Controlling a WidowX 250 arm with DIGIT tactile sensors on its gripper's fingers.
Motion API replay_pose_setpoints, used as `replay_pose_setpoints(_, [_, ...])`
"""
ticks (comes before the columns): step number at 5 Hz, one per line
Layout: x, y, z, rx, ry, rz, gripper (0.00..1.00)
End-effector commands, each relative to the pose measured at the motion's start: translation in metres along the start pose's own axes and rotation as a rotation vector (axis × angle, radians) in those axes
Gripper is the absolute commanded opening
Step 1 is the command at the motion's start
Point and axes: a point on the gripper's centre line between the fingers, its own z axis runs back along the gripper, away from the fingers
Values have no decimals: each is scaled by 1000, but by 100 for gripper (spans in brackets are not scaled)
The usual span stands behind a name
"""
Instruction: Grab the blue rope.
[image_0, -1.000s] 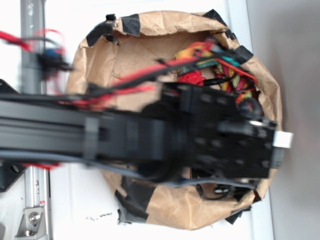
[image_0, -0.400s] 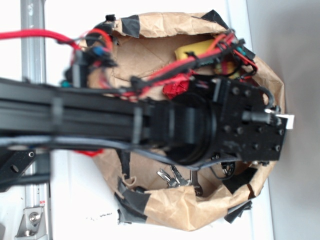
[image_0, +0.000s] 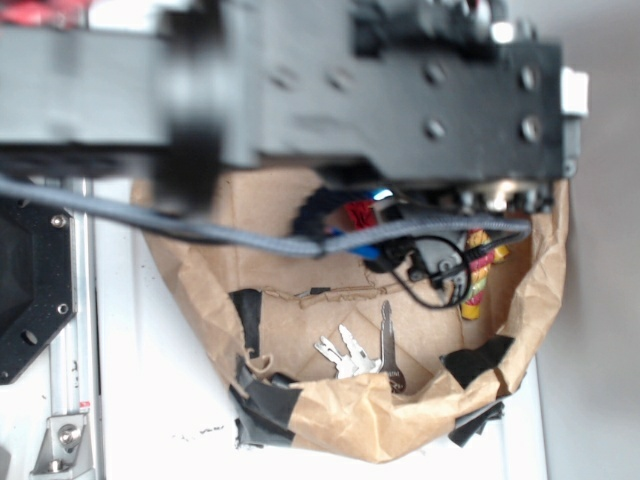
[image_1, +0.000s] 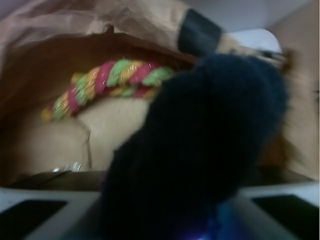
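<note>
The wrist view is blurred. The blue rope (image_1: 200, 145) fills its centre and rises from between the two pale fingers (image_1: 35, 200) at the bottom edge, so the gripper (image_1: 165, 220) is closed around it. Behind the rope, the striped rope (image_1: 110, 82) lies against the wall of the paper bag (image_1: 45, 145). In the exterior view the arm (image_0: 300, 80) spans the top, and keys (image_0: 355, 352) lie on the bag floor.

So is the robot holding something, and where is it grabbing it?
Yes, the tool holds the blue rope, seemingly by its thick knotted end; the exact spot is blurred.
</note>
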Motion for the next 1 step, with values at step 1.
replay_pose_setpoints(1, [-6,-1,19,-129,51,-64,0])
